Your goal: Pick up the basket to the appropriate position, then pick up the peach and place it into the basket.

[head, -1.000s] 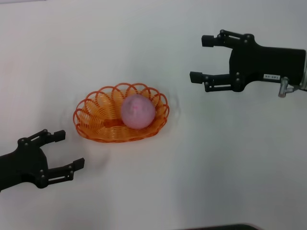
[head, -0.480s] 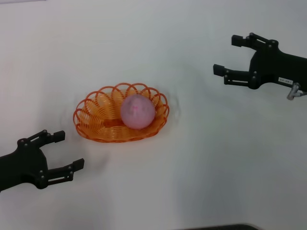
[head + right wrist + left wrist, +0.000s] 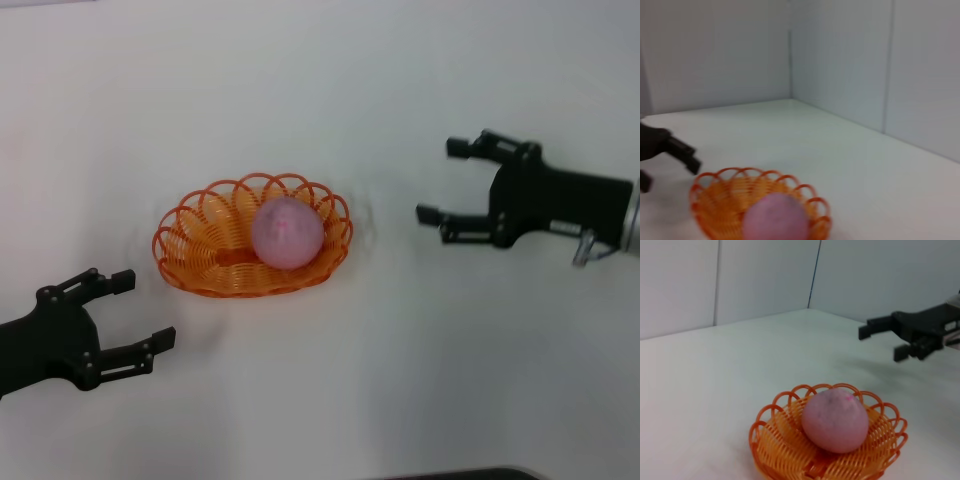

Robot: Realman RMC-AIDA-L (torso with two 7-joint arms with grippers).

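The orange wire basket point(image 3: 200, 255) stands on the white table left of centre. The pink peach point(image 3: 287, 232) lies inside it, toward its right end. My right gripper point(image 3: 440, 182) is open and empty, to the right of the basket and apart from it. My left gripper point(image 3: 143, 312) is open and empty, near the basket's front left, not touching it. The left wrist view shows the basket point(image 3: 775, 452), the peach point(image 3: 835, 420) and the right gripper point(image 3: 880, 342) beyond. The right wrist view shows the basket point(image 3: 715, 197), the peach point(image 3: 775, 220) and the left gripper point(image 3: 670, 155) behind.
The white table point(image 3: 400, 380) spreads all around the basket. Pale wall panels point(image 3: 740, 275) stand behind the table in the wrist views.
My right gripper has come down, now lower and nearer the basket's level. The left arm, basket and peach have not moved.
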